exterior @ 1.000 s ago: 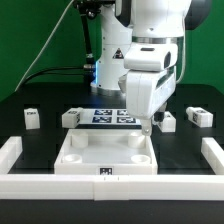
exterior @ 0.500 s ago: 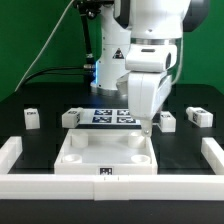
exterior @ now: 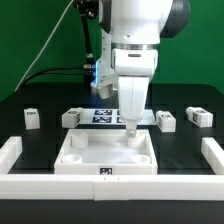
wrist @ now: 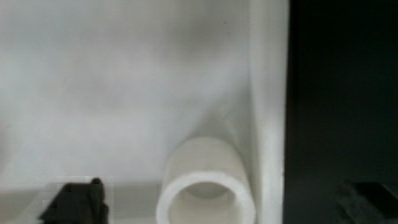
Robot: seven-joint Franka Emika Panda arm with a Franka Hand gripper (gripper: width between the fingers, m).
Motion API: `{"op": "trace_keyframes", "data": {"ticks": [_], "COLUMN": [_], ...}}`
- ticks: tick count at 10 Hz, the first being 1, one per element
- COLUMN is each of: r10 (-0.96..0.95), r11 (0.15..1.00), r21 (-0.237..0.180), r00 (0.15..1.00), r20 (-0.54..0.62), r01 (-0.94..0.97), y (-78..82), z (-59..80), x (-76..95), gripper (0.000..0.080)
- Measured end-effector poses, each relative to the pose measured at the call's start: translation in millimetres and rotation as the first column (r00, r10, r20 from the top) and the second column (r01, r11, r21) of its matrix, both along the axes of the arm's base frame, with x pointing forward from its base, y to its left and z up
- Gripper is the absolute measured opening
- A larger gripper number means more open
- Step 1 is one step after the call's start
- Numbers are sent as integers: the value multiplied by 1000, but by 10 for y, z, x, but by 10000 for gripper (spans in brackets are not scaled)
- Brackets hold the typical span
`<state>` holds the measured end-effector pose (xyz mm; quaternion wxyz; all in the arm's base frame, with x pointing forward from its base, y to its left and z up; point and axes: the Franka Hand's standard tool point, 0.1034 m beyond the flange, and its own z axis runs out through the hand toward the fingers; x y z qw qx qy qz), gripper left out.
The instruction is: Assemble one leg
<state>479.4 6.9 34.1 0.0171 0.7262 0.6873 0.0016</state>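
End effector (exterior: 131, 136) hangs low over the large white square plastic panel (exterior: 100, 153), dark fingers (wrist: 75, 201) spread apart with nothing between them, a round corner socket (wrist: 210, 188) just beneath. Nearest small white block-shaped plastic leg (exterior: 166, 121) sits on the black desk (exterior: 42, 143), toward the exterior view's right of the end effector; its black-and-white tag (exterior: 165, 123) is too small to read.

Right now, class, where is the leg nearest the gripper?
On the exterior view's right, the leg stands beside the gripper, behind the white panel's corner, between the marker board and another leg.
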Motion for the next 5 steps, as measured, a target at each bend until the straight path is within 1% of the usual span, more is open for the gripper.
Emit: {"op": "trace_keyframes", "data": {"ticks": [2, 3, 5], "r10": [-4, -10, -20], "r11": [1000, 1000, 1000], "r21": [-6, -7, -7], "r00": [1000, 1000, 999], "r20": [-11, -16, -38], "r01": [4, 10, 20], "y": [-154, -206, -256], "z": [-39, -65, -186], "x": [-60, -82, -127], "gripper": [650, 650, 650]}}
